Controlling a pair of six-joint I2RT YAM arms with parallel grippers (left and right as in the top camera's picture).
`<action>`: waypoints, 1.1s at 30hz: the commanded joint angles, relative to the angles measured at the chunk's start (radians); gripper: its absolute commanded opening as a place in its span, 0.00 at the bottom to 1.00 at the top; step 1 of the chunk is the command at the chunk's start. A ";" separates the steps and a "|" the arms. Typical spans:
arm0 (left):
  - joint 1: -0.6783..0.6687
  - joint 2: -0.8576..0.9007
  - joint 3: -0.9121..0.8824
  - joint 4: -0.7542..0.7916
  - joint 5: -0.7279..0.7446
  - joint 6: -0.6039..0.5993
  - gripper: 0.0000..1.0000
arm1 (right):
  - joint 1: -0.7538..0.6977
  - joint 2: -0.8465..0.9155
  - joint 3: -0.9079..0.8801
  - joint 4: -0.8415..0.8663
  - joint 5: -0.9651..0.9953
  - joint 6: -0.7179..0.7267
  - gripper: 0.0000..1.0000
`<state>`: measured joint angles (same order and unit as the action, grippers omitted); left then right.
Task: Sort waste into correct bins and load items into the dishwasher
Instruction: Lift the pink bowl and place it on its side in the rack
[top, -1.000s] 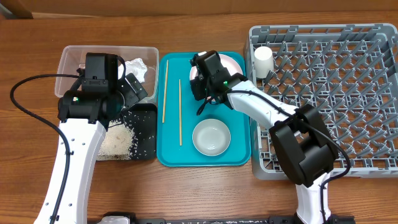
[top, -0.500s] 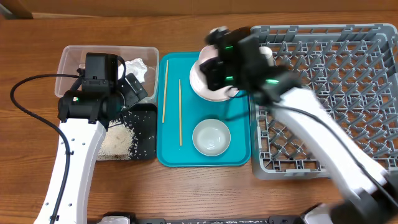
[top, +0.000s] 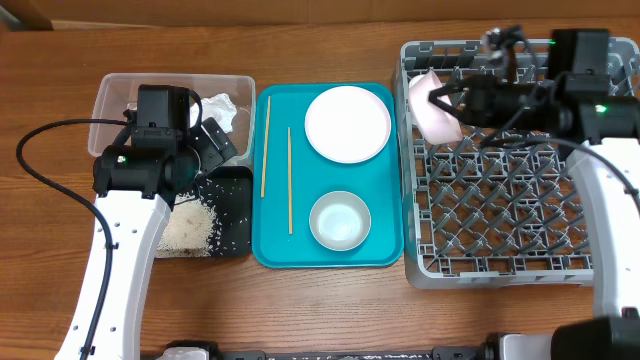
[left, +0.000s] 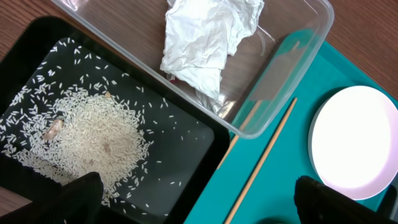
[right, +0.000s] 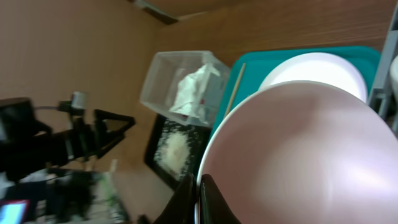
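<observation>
My right gripper (top: 452, 101) is shut on the rim of a pink bowl (top: 431, 110), which it holds tilted on edge over the left end of the grey dishwasher rack (top: 520, 200). In the right wrist view the bowl (right: 298, 155) fills the lower right of the frame, its rim between the shut fingers (right: 198, 193). A white plate (top: 347, 123), a small bowl (top: 340, 221) and two chopsticks (top: 266, 145) lie on the teal tray (top: 385, 250). My left gripper (top: 205, 150) hangs open and empty over the black tray (left: 186, 143) of rice (left: 93, 137), beside the clear tub (top: 110, 110) holding the tissue (left: 205, 37).
The rack's upright pegs stand close under the tilted bowl. The tub, black tray, teal tray and rack sit side by side across the wooden table (top: 320, 300). The left arm's black cable (top: 30, 160) loops out to the left.
The right arm has lifted the pink bowl off the white plate and swung it right, over the rack's left end. The left arm has not moved.
</observation>
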<state>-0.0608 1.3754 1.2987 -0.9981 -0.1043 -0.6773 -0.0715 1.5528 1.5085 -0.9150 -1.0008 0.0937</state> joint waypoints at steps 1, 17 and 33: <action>0.002 -0.006 0.013 0.003 0.001 0.016 1.00 | -0.066 0.035 -0.038 0.022 -0.290 -0.077 0.04; 0.002 -0.006 0.013 0.003 0.001 0.016 1.00 | -0.156 0.274 -0.130 0.102 -0.392 -0.072 0.04; 0.002 -0.006 0.013 0.003 0.001 0.016 1.00 | -0.160 0.306 -0.259 0.261 -0.347 -0.014 0.04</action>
<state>-0.0608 1.3754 1.2987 -0.9981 -0.1043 -0.6773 -0.2276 1.8545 1.2915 -0.6834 -1.3811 0.0418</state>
